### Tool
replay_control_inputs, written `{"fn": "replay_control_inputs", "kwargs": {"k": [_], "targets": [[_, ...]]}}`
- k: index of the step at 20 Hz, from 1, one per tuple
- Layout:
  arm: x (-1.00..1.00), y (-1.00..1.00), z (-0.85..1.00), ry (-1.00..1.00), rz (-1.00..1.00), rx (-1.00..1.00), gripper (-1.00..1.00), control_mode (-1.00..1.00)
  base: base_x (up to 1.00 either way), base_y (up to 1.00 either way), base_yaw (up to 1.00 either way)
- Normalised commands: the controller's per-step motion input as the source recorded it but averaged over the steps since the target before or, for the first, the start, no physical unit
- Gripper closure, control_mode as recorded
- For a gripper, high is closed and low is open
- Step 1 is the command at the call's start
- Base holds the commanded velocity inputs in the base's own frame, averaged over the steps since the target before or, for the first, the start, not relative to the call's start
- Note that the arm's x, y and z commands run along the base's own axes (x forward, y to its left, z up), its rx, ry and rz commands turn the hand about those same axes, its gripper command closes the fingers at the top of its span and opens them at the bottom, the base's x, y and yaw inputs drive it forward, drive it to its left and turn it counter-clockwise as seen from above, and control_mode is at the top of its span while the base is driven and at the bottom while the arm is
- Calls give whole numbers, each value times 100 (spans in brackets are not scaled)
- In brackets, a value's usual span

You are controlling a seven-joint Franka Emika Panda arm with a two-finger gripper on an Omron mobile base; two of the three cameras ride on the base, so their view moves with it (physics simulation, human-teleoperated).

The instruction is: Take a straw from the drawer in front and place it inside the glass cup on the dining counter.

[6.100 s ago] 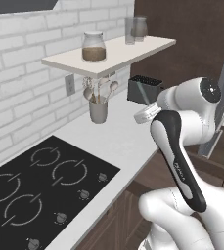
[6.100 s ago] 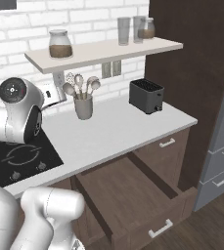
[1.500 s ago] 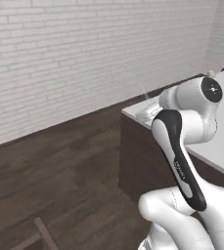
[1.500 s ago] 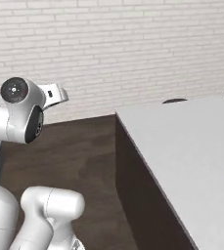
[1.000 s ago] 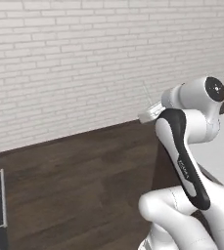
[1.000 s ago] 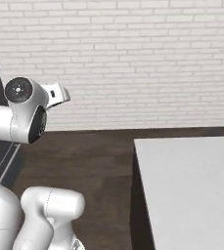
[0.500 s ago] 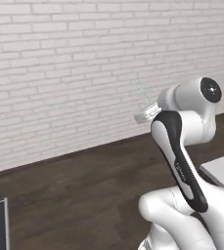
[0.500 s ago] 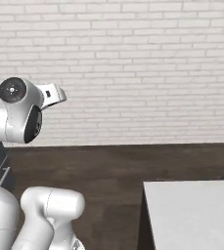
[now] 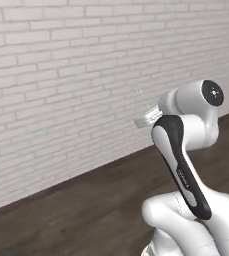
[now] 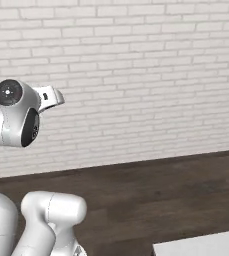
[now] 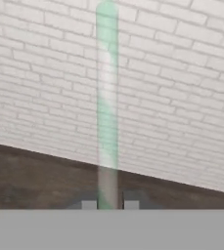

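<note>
In the hand view you have the straw [image 11: 106,97] running straight up the middle of the picture, pale green and see-through, its top cut off at the upper edge and its lower end going down between the two small finger tips [image 11: 88,204]. The gripper [image 11: 109,205] is closed narrow on it, one tip just either side of the stem, though so little of the tips clears the bottom that you cannot see the actual contact. Behind the straw is the white brick wall [image 11: 182,97], with the dark wood floor [image 11: 30,176] as a slanted band below it.

In the left base view the arm [image 9: 183,150] is folded up high at the right, and the straw [image 9: 140,98] shows as a faint thin line rising from the hand against the bricks, hard to make out. To its left you have open floor [image 9: 86,210] up to the wall [image 9: 61,75].

In the right base view the arm's upper joint [image 10: 17,120] sits at the left, open floor [image 10: 161,190] spreads to the right of it, and at the bottom right a white corner of the dining counter [image 10: 206,246] comes in, cut off by the frame, its bare edge well apart from the arm
</note>
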Motion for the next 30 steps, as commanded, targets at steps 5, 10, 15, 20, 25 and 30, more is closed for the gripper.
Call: {"fn": "replay_control_inputs", "kwargs": {"k": [5,10,15,20,25,30], "targets": [[0,0,0,0,0,0,100,100,69,0,-68],[0,0,0,0,0,0,100,100,60,0,-71],[0,0,0,0,0,0,100,100,79,0,-64],[0,0,0,0,0,0,100,100,62,0,-37],[0,0,0,0,0,0,100,100,44,0,-17],[0,0,0,0,0,0,100,100,86,29,-27]]}}
